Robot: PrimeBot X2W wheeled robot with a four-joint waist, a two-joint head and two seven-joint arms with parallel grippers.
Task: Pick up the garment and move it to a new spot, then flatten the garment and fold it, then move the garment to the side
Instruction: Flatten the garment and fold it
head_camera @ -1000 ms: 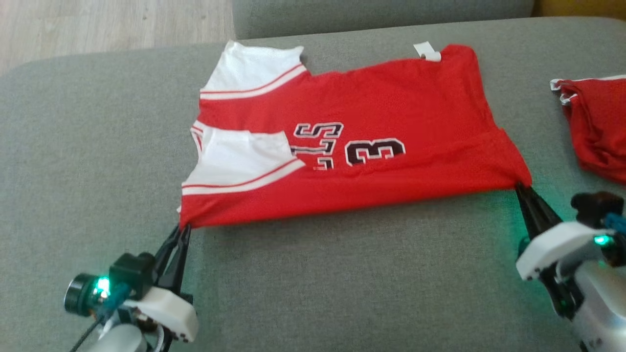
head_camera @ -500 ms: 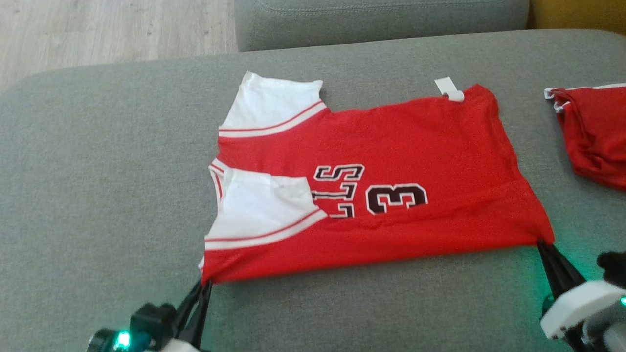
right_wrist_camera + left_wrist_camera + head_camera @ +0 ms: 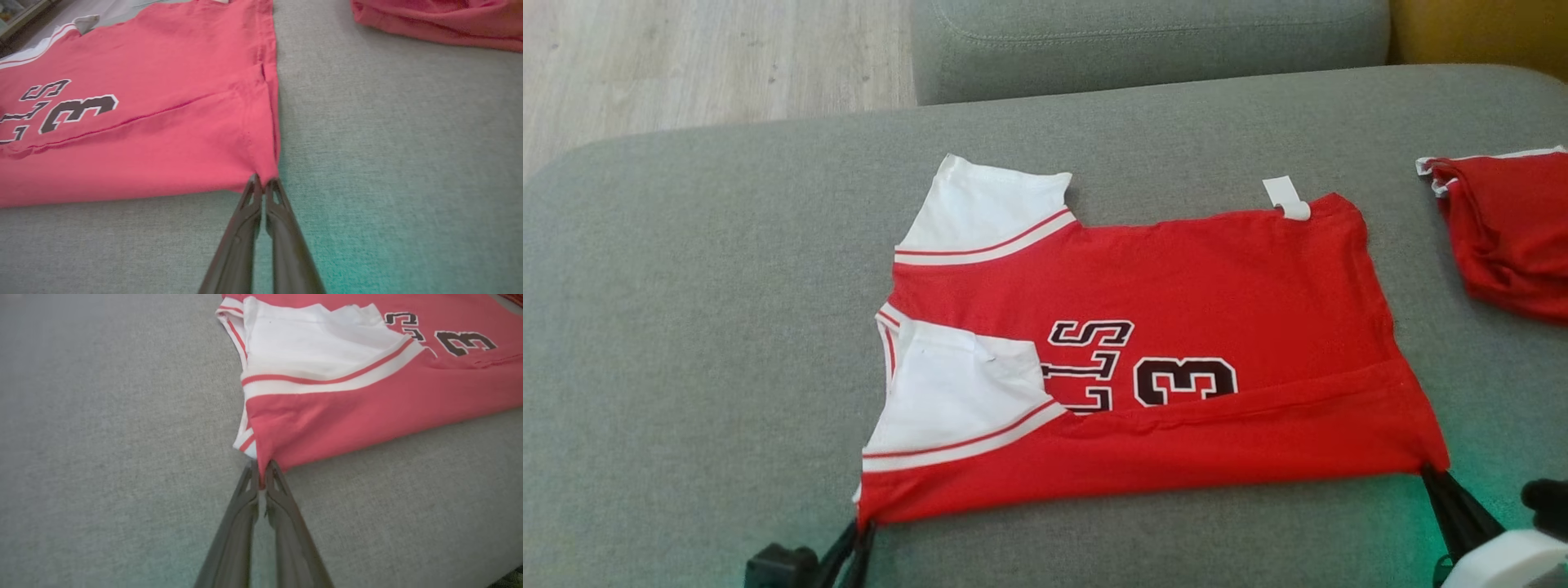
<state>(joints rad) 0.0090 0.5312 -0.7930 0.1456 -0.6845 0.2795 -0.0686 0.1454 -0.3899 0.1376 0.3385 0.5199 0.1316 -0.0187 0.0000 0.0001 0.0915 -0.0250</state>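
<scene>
A folded red-and-white fabric jersey lies on a grey woven sofa cushion; a crumpled red cloth garment sits apart at its 3 o'clock. The left gripper meets its 7 o'clock corner, the right gripper its 5 o'clock.

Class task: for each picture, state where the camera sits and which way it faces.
Head view: on the head, looking down at the jersey on the sofa; left gripper and right gripper at the bottom.
Left wrist view: wrist-mounted, along the left gripper, facing the jersey's sleeve-end corner.
Right wrist view: wrist-mounted, along the right gripper, facing its hem corner.
Shared: all show the number 3.
</scene>
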